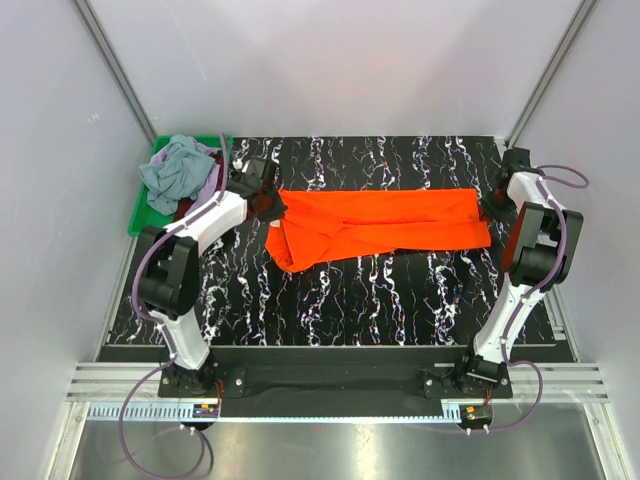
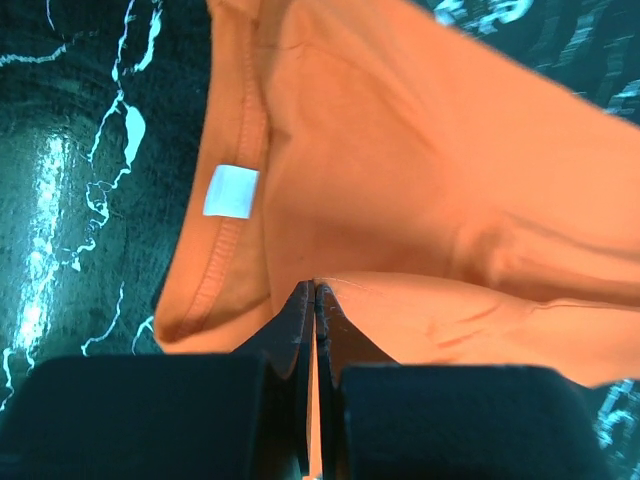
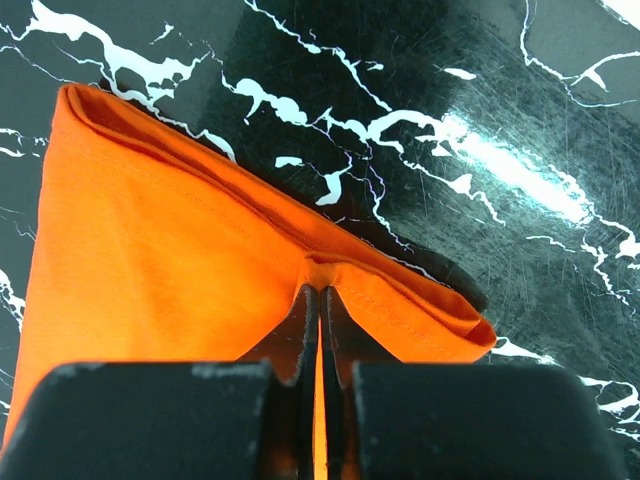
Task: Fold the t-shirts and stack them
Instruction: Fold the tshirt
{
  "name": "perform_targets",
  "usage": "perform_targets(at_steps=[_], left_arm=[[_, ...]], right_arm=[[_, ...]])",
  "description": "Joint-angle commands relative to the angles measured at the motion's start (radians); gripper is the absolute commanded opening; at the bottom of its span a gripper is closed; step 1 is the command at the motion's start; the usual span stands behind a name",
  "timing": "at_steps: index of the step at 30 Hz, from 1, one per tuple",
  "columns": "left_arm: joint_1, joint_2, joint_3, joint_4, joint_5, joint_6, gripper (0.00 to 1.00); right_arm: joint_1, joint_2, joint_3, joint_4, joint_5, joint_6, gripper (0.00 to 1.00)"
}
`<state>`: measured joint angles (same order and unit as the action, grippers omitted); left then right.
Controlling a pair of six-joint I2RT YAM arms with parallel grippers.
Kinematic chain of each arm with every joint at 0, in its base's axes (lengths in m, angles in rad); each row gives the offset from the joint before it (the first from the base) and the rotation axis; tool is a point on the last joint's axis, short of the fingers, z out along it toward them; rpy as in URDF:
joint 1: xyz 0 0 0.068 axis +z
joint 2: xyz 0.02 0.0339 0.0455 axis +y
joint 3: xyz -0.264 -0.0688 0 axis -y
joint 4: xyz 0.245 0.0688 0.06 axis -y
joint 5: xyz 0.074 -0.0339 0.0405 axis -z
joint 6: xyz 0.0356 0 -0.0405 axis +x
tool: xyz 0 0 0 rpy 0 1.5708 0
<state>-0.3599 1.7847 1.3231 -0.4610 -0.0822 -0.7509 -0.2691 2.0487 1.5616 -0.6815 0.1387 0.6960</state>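
Top external shows my left pincer (image 1: 271,205) and right pincer (image 1: 490,212) each clamped on the orange-red t-shirt (image 1: 380,222), probably stretching it flat for folding.

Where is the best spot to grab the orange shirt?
At its two short ends, coming in from the left and right sides. The orange shirt lies as a long band across the table, so end grips should hold it flat. The left gripper pinches the collar end, the right gripper the other end.

White arms (image 1: 215,215) with black joints (image 1: 170,280) — purple cables (image 1: 137,272) along each, black bases (image 1: 200,380).
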Motion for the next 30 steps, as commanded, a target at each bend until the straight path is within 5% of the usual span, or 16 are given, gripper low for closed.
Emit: perform_targets(at_steps=[1, 30], left_arm=[[0.013, 0.041, 0.042, 0.024, -0.011, 0.024, 0.0], [0.061, 0.197, 0.191, -0.001, 0.078, 0.131, 0.05]], right_arm=[[0.005, 0.004, 0.031, 0.032, 0.021, 0.005, 0.0], [0.004, 0.051, 0.038, 0.04, 0.03, 0.003, 0.0]])
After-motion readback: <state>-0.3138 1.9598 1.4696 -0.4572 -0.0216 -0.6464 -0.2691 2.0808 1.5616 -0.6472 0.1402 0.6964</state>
